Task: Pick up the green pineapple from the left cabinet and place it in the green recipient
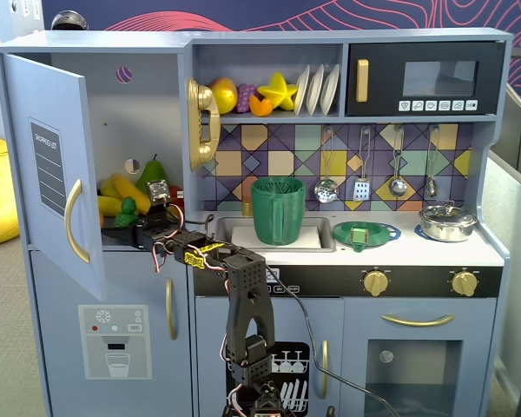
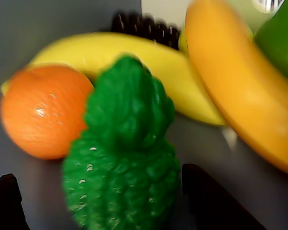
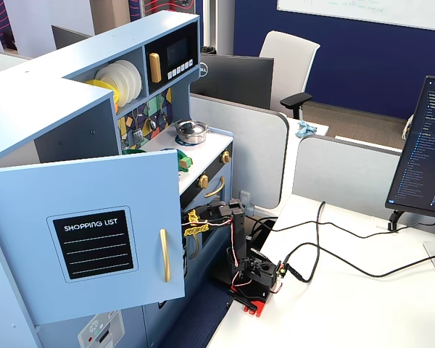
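The green pineapple (image 2: 127, 163): one only, standing on the grey shelf floor of the left cabinet (image 1: 43, 165), crown pointing up, bumpy body filling the gap between the two dark fingertips (image 2: 206, 201) in the wrist view. Pincer spread, one tip on each side of the fruit; contact not clear from the blur. Just beyond the left tip, one orange (image 2: 41, 110), touching the pineapple's side. Farther ahead, two bananas: a pale yellow one (image 2: 134, 60) lying crosswise behind the crown, and a deeper orange-yellow one (image 2: 240, 91) slanting past the right tip. Behind those, one dark bumpy cluster (image 2: 146, 26) and one smooth green pear (image 2: 281, 38) at the far right. In a fixed view, pincer (image 1: 137, 217) reaching into the open compartment, pineapple (image 1: 127, 208) at its tip. Well off to the arm's side, one green recipient (image 1: 278, 211) upright in the sink, and one flat green strainer (image 1: 365, 234) beyond.
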`<action>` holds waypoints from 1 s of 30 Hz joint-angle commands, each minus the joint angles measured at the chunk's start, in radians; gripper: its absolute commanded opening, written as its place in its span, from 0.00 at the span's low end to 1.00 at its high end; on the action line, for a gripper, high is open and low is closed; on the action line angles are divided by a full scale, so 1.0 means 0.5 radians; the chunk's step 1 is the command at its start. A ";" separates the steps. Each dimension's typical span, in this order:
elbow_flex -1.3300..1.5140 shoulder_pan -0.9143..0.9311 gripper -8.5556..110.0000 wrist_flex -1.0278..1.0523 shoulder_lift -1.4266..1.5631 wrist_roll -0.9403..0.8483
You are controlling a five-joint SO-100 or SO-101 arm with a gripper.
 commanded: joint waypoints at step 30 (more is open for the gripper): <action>0.463 -0.098 0.07 1.331 2.019 -0.601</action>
